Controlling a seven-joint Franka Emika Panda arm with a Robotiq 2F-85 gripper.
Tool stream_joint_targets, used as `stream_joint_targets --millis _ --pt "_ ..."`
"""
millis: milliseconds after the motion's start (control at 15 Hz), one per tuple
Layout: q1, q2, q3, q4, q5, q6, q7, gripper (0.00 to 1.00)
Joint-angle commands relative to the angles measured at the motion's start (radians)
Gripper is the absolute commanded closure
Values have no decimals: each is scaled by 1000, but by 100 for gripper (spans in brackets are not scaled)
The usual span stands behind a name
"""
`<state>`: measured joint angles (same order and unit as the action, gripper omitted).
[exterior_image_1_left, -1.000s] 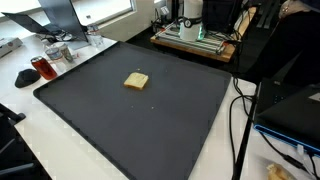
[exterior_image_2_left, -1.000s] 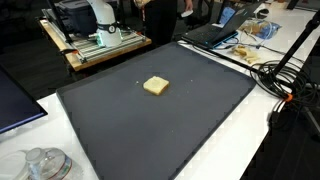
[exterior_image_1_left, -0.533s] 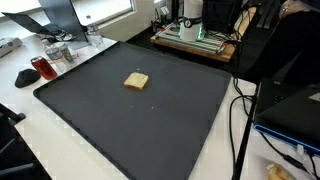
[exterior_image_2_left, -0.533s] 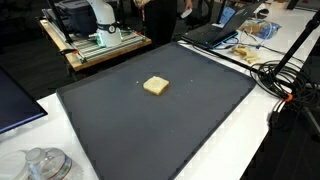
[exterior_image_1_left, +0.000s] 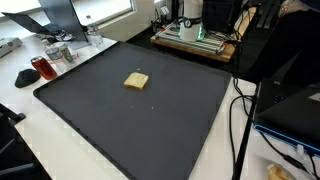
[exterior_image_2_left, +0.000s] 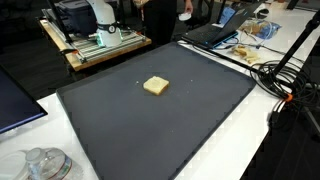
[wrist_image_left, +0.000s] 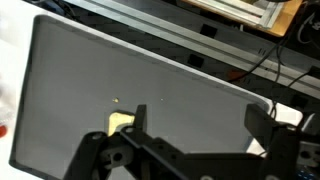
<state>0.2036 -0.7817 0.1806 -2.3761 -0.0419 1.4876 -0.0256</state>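
While the claw hangs well above the work surface, its jaws stand fully apart and hold nothing. You only get it in the wrist view; it's out of frame in both exterior views.

In both exterior views the small tan square chunk, bread-like or spongy, lies flat near the middle of the matte black rectangular mat. Nothing else touches it. In the wrist view it sits off-centre, just beside one finger and partly hidden behind it, not in the gap.

Risks, my read:
- Drop straight down from here and that finger likely lands on the chunk, squashing or flicking it. Cause: the sideways offset.
- The chunk looks light and soft. One-sided contact could skid it across the smooth mat, and a hard squeeze could crumble it.
- Go too deep and the fingertips dig into the mat and may drag it.
- Swing wide and you meet clutter: loose black cables along one mat edge, a clear plastic bottle near a corner.

Surface and room: the mat covers most of a white tabletop. A wooden platform carrying the robot's white base stands behind the far edge. An open laptop and a dark red can sit off the mat. It looks like a busy lab or office bench.
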Motion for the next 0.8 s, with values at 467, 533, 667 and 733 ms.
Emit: stream_joint_targets --millis 467,533,667,733 --pt "152 34 -13 25 180 104 -215 0" --pt "158 36 -24 20 189 104 -246 0" --pt "162 39 -44 15 200 98 -302 0" --pt "162 43 -56 15 206 94 -328 0"
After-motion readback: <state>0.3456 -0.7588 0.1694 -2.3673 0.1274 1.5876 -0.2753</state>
